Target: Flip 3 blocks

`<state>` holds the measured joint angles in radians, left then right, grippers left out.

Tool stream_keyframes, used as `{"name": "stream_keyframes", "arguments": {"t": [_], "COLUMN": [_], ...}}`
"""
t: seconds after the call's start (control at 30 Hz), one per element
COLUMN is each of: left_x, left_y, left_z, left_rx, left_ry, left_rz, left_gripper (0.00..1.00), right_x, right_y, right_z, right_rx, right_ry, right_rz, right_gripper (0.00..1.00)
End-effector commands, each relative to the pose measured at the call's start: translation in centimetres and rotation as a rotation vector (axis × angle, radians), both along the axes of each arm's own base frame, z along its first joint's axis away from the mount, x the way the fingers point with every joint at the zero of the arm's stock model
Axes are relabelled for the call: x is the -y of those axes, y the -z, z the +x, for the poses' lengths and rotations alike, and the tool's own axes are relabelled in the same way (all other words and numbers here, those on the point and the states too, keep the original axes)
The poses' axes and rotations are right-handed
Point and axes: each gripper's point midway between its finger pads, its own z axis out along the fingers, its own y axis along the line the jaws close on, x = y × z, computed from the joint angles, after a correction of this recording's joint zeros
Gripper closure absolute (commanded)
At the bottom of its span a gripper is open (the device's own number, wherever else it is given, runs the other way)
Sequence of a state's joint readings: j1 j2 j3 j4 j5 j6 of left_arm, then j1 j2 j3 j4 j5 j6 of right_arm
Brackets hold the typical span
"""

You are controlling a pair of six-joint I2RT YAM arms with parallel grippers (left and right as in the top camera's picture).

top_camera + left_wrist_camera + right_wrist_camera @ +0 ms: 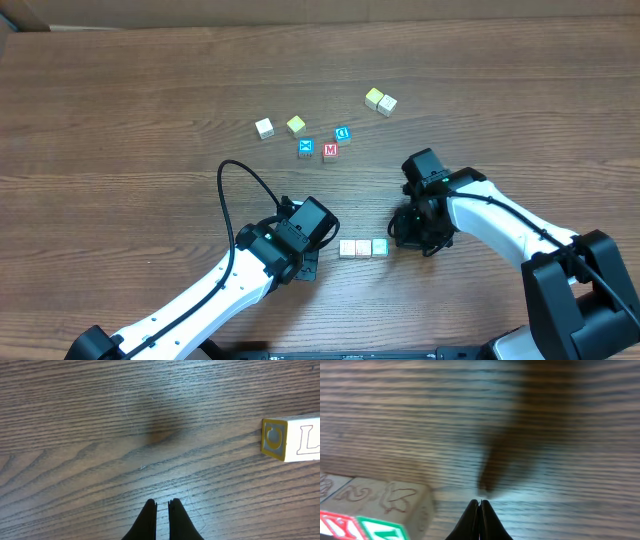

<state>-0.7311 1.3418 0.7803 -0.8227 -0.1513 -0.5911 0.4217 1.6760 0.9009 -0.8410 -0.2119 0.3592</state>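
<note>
Now the blocks (362,247) sit in a row near the table's (120,90) robot-side edge. The left tool (161,502) and right tool (479,501) flank them, both clenched and empty, probably to tip them.

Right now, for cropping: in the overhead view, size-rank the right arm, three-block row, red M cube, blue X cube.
1. right arm
2. three-block row
3. red M cube and blue X cube: look alike, unranked
</note>
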Motion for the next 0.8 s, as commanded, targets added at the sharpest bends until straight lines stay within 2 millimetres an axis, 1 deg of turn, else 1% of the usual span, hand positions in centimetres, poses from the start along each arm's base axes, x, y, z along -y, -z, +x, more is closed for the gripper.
{"name": "stream_keyframes", "arguments": {"t": [0.0, 0.13, 0.3, 0.4, 0.77], "left_x": [0.0, 0.2, 0.2, 0.2, 0.2], "left_y": [-0.5, -0.5, -0.6, -0.6, -0.6], "left_z": [0.6, 0.7, 0.8, 0.8, 0.8], "left_rx": [0.025, 0.031, 0.033, 0.034, 0.035], "left_ry": [0.015, 0.015, 0.015, 0.015, 0.015], "left_rz": [0.001, -0.004, -0.005, -0.006, -0.008], "left_gripper": [0.96, 0.96, 0.96, 0.96, 0.96], "right_x": [-1.1, -1.8, -2.0, -2.5, -3.0], "right_y": [-0.4, -0.6, -0.6, -0.8, -1.0], "right_z": [-0.1, -0.1, -0.2, -0.3, -0.4], "right_rx": [0.019, 0.022, 0.018, 0.012, 0.009], "right_ry": [-0.037, -0.046, -0.048, -0.056, -0.069], "right_rz": [0.039, 0.066, 0.079, 0.108, 0.140], "right_gripper": [0.96, 0.96, 0.96, 0.96, 0.96]}}
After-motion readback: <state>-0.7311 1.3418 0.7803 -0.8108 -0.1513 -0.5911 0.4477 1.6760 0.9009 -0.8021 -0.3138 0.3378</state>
